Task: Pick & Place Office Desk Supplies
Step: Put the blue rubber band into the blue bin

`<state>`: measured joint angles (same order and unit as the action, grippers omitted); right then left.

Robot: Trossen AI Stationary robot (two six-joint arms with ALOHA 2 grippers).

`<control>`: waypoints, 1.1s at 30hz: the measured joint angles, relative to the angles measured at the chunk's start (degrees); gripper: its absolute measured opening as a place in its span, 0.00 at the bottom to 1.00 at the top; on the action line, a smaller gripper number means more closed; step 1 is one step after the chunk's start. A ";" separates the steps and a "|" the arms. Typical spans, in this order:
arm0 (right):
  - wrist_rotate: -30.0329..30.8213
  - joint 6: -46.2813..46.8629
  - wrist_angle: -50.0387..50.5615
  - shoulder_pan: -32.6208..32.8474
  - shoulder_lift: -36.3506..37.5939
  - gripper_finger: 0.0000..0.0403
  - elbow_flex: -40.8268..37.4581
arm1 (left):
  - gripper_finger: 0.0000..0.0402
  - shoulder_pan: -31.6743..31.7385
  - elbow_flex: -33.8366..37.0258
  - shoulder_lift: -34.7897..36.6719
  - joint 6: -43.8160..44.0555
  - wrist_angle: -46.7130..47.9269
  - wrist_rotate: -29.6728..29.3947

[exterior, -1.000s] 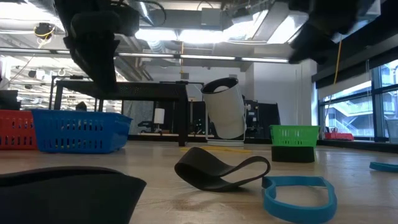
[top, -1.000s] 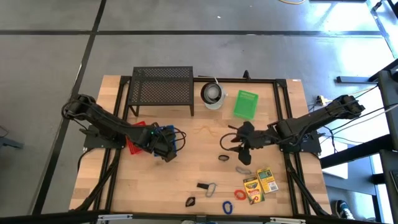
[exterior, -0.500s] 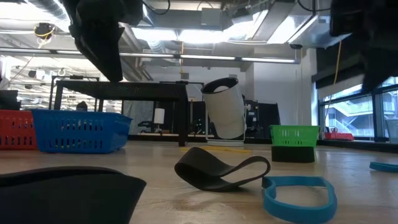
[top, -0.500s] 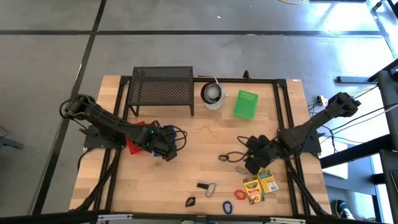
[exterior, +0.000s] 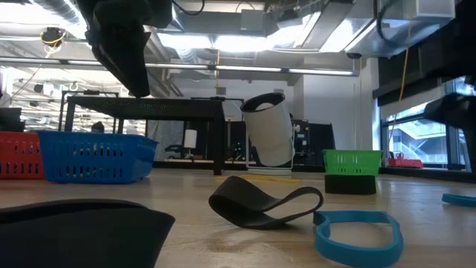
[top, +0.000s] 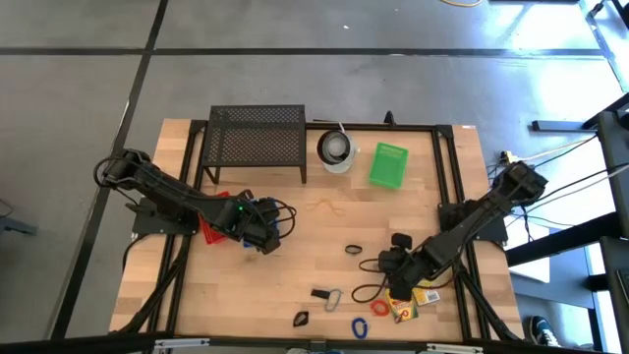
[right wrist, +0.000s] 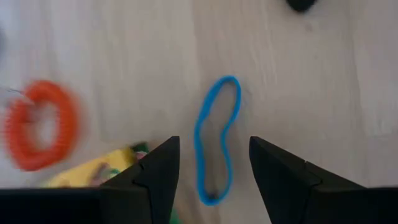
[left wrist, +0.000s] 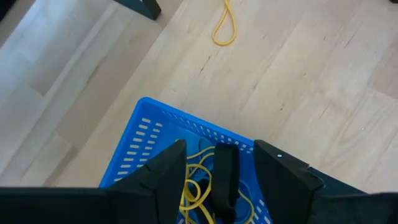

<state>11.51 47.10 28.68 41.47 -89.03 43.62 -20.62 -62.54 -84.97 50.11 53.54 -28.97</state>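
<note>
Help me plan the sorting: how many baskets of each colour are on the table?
Blue basket: 1
Red basket: 1
Green basket: 1
Total: 3

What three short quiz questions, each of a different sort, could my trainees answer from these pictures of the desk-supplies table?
1. True or false: the left gripper hangs open over the blue basket.
2. Multiple choice: seen between the right gripper's open fingers is a (A) blue rubber band, (B) green basket, (C) black mesh rack.
3. Fill in: the yellow rubber band on the bare wood lies in front of the black mesh ____.

Key: 1 true; 2 A; 3 rack.
</note>
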 joint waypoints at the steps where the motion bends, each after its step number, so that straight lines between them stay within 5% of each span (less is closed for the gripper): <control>1: 0.02 -0.21 0.02 0.00 -1.00 0.49 0.00 | 0.45 0.00 0.00 0.00 0.06 0.00 0.00; 12: 0.47 -1.54 0.02 0.00 -5.40 0.46 0.42 | 0.45 -0.04 0.02 0.00 0.11 -2.76 0.15; 26: -1.62 -3.24 -1.19 -0.07 -5.45 0.04 0.35 | 0.45 -0.04 0.02 0.00 0.26 -6.02 0.46; 33: -1.90 -6.33 -0.94 -0.04 -5.42 0.04 1.01 | 0.45 -0.07 0.02 0.00 0.11 -8.02 0.52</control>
<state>9.61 40.77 27.74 41.43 -94.45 44.63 -20.69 -62.52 -84.97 50.22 45.52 -28.45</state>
